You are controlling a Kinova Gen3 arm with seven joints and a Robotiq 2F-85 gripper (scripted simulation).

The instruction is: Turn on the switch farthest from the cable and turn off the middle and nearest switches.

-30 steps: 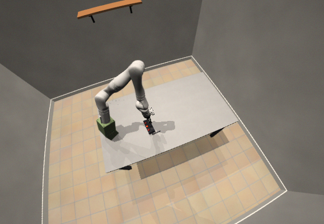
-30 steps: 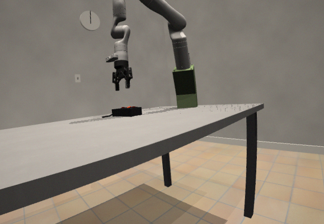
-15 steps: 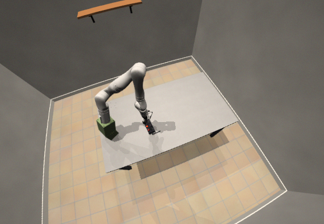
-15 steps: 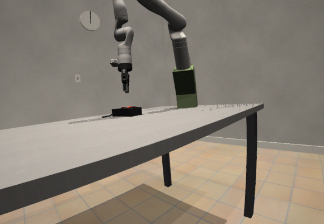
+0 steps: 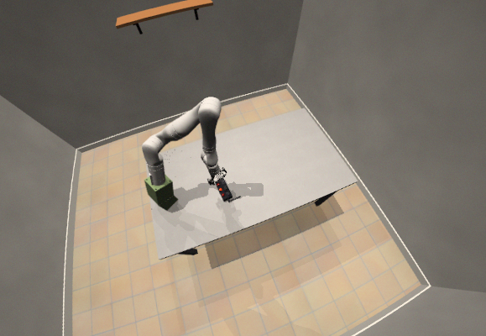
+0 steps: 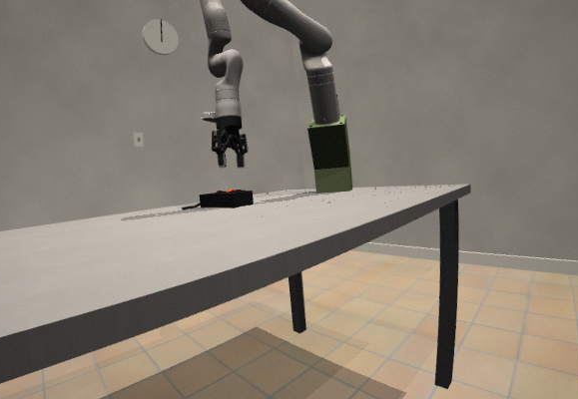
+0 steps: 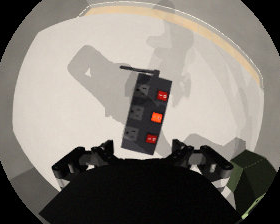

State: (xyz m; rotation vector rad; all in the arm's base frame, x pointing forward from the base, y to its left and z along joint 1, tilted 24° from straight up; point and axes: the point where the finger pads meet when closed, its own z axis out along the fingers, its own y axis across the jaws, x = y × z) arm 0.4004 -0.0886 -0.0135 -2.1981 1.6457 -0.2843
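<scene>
The black power strip [image 7: 145, 113] lies flat on the grey table, the right way up, and also shows in the top view [image 5: 223, 190] and the exterior view [image 6: 226, 198]. It carries three red switches in a row. The middle switch [image 7: 156, 117] glows a brighter orange than the switch nearest the cable [image 7: 163, 96] and the switch farthest from it [image 7: 151, 139]. The thin cable [image 7: 134, 68] leaves the strip's far end in the wrist view. My gripper [image 6: 231, 162] is open and empty. It hangs well above the strip's end away from the cable, fingers pointing down [image 7: 143, 156].
The arm's green base block [image 6: 329, 156] stands on the table behind and to the right of the strip. The table's edges [image 5: 259, 223] lie well away from the strip. A wooden shelf [image 5: 164, 13] hangs high on the back wall.
</scene>
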